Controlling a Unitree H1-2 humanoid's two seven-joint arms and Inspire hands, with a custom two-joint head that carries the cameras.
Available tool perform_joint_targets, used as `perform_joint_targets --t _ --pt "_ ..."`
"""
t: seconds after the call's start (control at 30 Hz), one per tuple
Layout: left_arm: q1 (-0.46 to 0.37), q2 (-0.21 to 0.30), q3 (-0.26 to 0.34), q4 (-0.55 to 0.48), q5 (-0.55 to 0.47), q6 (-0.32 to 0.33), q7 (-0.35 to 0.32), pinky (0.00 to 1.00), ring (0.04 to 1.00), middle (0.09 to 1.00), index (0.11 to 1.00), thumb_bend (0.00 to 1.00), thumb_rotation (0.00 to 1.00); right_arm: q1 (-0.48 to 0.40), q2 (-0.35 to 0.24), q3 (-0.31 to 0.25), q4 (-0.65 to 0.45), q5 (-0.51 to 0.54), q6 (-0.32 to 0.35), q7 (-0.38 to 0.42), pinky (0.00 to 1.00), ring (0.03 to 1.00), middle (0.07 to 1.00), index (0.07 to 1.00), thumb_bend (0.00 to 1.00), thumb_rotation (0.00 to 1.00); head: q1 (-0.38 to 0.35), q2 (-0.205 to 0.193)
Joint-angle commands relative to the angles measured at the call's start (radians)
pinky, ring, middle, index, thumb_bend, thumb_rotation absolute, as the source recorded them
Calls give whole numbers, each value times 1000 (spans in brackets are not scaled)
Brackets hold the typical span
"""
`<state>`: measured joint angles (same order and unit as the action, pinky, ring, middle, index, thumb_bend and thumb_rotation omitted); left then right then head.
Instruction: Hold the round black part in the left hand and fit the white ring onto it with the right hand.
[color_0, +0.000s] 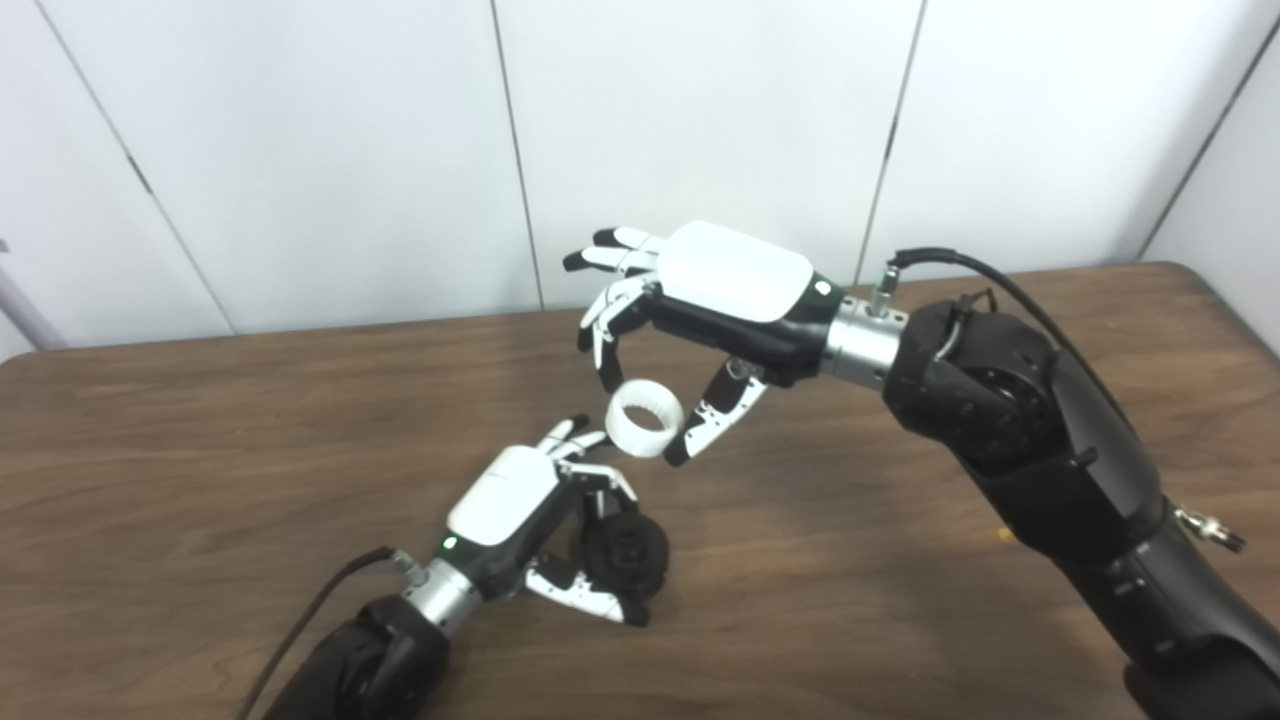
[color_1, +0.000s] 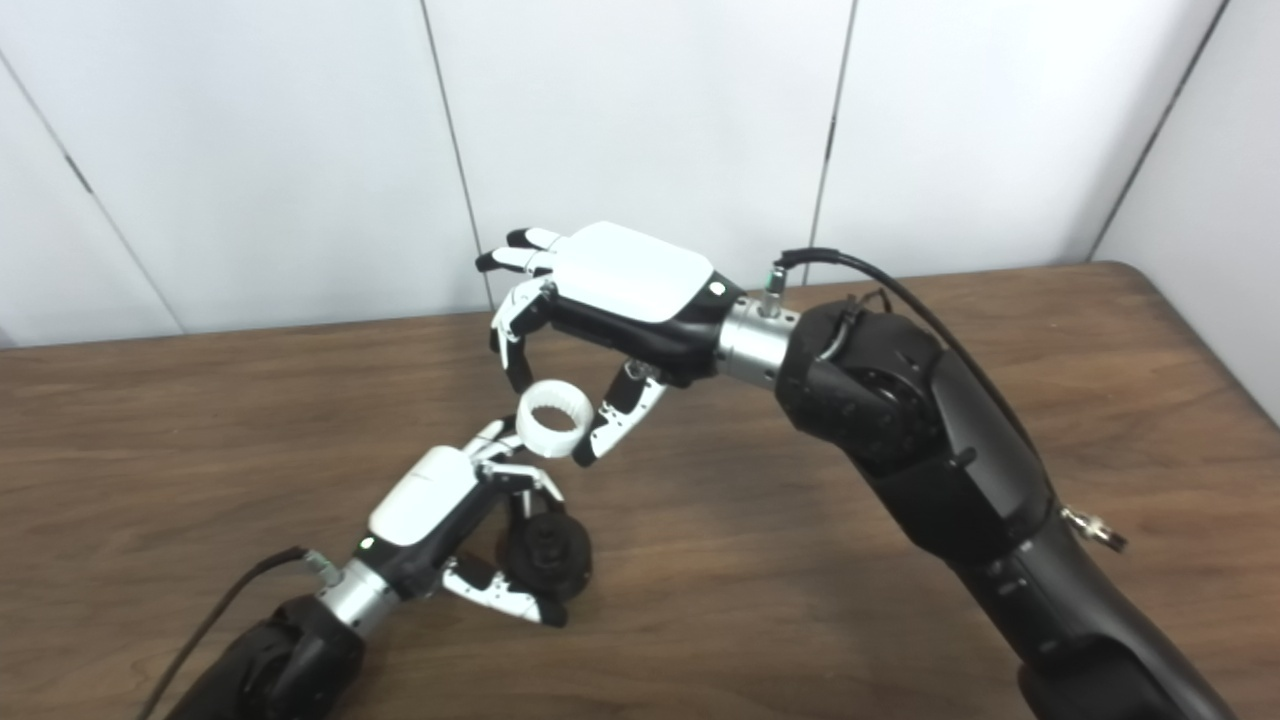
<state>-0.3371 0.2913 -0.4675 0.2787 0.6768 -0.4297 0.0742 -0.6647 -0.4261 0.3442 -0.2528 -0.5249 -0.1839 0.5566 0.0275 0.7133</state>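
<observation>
My left hand (color_0: 520, 515) is low over the brown table, shut on the round black part (color_0: 625, 550), which sits between its fingers and thumb with its face turned up toward me. Above and slightly behind it, my right hand (color_0: 715, 300) holds the white ring (color_0: 645, 418) pinched between a fingertip and the thumb. The ring (color_1: 553, 418) hangs in the air with its opening facing up toward me, apart from the black part (color_1: 545, 555) and higher than it.
The wooden table (color_0: 200, 480) spreads wide to both sides, its back edge against white wall panels (color_0: 350, 150). The bulky right forearm (color_0: 1050, 440) crosses the right half of the table. A cable (color_0: 300, 620) trails from the left wrist.
</observation>
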Motion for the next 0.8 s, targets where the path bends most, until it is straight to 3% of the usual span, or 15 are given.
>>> perform_joint_targets --t 0.0,0.37,0.77 --pt "30 -28 -18 0 12 7 -23 1000 906 682 481 523 60 -35 -3 -12 -39 29 -29 -3 1000 951 717 479 525 138 9 1" --pt "40 -45 -5 -25 23 26 -41 1000 911 683 480 523 61 -12 -6 -4 -58 62 -40 30 1000 954 716 479 524 140 34 20" --pt "50 -42 15 -60 22 38 -80 1000 906 687 481 523 61 46 -32 -4 -124 67 -23 85 1000 941 724 479 524 141 14 30"
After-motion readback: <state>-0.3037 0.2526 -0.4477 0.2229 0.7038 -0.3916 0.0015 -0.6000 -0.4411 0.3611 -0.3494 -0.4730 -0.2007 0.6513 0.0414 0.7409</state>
